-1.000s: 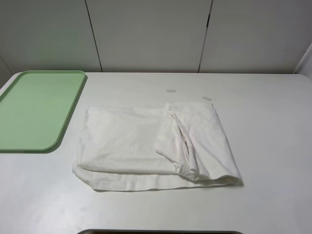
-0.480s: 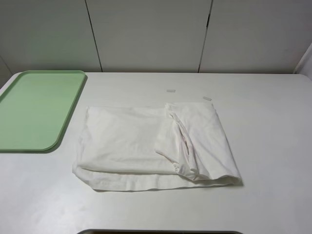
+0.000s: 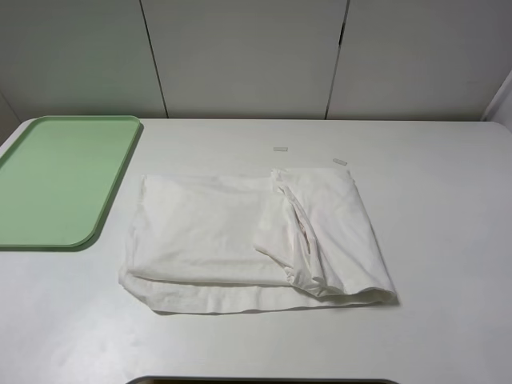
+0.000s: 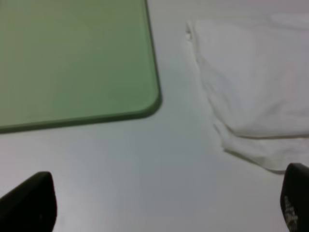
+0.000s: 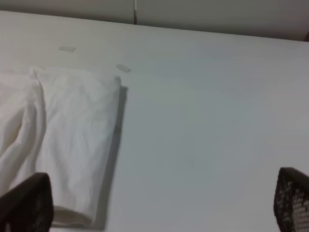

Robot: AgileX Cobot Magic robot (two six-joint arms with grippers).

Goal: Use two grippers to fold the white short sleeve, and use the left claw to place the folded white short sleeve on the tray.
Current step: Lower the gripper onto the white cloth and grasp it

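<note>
The white short sleeve lies partly folded in the middle of the white table, a sleeve bunched along its right half. To its left, at the table's left edge, sits the light green tray. Neither arm shows in the exterior high view. In the left wrist view my left gripper stands open over bare table, between a corner of the tray and the shirt's corner. My right gripper is open too, with the shirt's right edge beside one finger. Nothing is held.
Two small white tape strips lie on the table just behind the shirt. A pale panelled wall rises behind the table. A dark edge shows at the table's near side.
</note>
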